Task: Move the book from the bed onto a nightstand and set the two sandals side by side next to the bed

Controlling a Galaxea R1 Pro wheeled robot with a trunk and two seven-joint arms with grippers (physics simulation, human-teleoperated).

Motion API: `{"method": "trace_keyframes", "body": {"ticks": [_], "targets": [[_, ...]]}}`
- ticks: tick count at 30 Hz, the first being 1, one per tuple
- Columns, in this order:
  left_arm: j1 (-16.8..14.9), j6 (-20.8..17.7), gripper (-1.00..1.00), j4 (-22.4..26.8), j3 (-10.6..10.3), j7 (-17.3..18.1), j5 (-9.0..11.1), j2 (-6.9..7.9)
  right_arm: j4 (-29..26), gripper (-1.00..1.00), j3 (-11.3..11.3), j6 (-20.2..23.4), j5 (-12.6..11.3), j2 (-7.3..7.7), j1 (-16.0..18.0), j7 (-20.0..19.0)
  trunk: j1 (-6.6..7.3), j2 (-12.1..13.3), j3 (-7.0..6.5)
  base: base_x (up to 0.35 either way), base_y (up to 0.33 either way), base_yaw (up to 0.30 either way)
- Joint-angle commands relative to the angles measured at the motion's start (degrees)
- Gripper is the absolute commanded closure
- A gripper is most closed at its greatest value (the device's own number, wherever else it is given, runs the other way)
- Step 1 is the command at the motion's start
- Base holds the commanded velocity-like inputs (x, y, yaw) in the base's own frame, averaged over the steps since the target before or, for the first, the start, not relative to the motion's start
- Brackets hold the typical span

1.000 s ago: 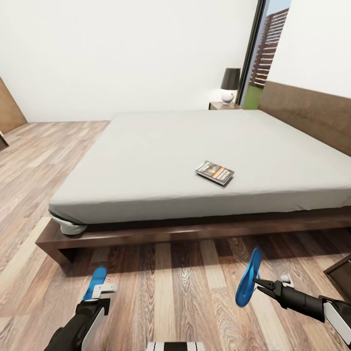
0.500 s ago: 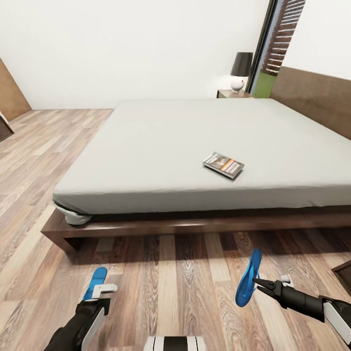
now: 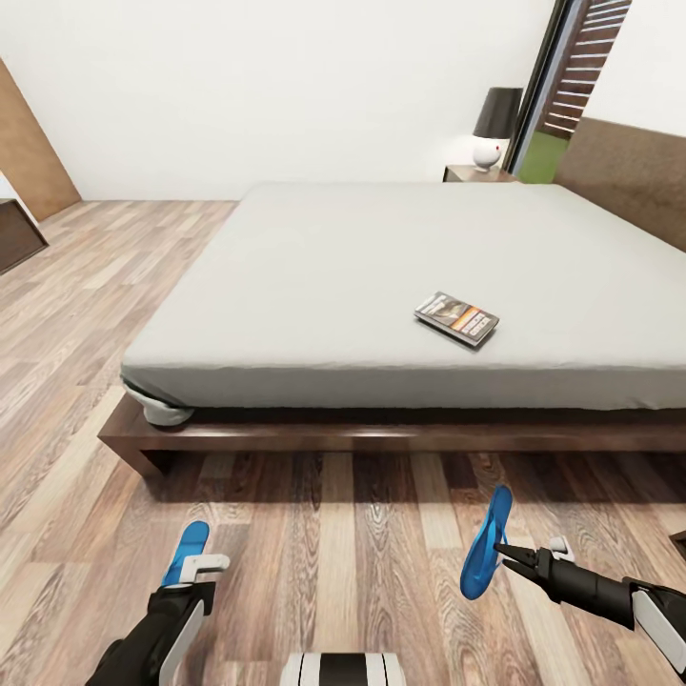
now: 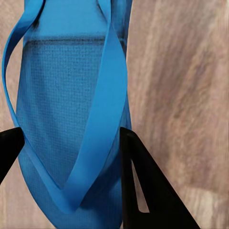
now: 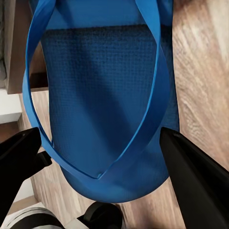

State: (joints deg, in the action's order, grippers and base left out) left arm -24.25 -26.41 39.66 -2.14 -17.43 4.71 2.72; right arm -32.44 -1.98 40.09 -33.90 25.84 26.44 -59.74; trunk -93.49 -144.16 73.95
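The view has swung left, the large grey-mattressed bed [image 3: 381, 276] still at twelve o'clock. Left tool [image 3: 195, 564] and right tool [image 3: 502, 553] each grip a flat bright-blue sandal [image 4: 71, 109] [image 5: 102, 95], so setting them down looks next.

Non-task items: table lamp [image 3: 495, 127] in the far corner, black shade over a round white base. Tall black-framed window [image 3: 572, 90] just beside it, showing a striped building facade and a green strip outside. Wooden door [image 3: 33, 152] on the far left wall, a dark low cabinet [image 3: 17, 236] just in front of it.
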Motion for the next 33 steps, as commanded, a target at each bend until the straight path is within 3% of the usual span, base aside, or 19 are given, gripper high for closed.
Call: {"method": "trace_keyframes", "body": {"ticks": [1,12,22,33], "targets": [[-0.01,-0.27,1.0,0.06,-0.24,-0.42,0.39,0.07,0.0,1.0,-0.04,0.34,-0.2,0.0,0.02,-0.06,0.01,-0.02,0.04,0.0,0.0,0.001],[-0.01,0.13,1.0,0.24,-0.23,-0.31,0.39,0.09,-0.02,1.0,-0.04,0.34,-0.2,0.0,0.02,-0.08,0.01,-0.02,0.04,0.067,0.047,0.0],[-0.01,0.18,1.0,0.24,-0.23,-0.25,0.39,0.11,-0.01,1.0,-0.04,0.34,-0.2,0.0,0.02,-0.1,0.01,-0.02,0.04,0.236,0.117,0.0],[-0.01,0.05,1.0,0.24,-0.23,-0.39,0.39,0.01,-0.02,1.0,-0.04,0.34,-0.2,0.0,0.02,-0.11,-0.04,-0.04,0.49,0.018,0.002,0.0]]}}
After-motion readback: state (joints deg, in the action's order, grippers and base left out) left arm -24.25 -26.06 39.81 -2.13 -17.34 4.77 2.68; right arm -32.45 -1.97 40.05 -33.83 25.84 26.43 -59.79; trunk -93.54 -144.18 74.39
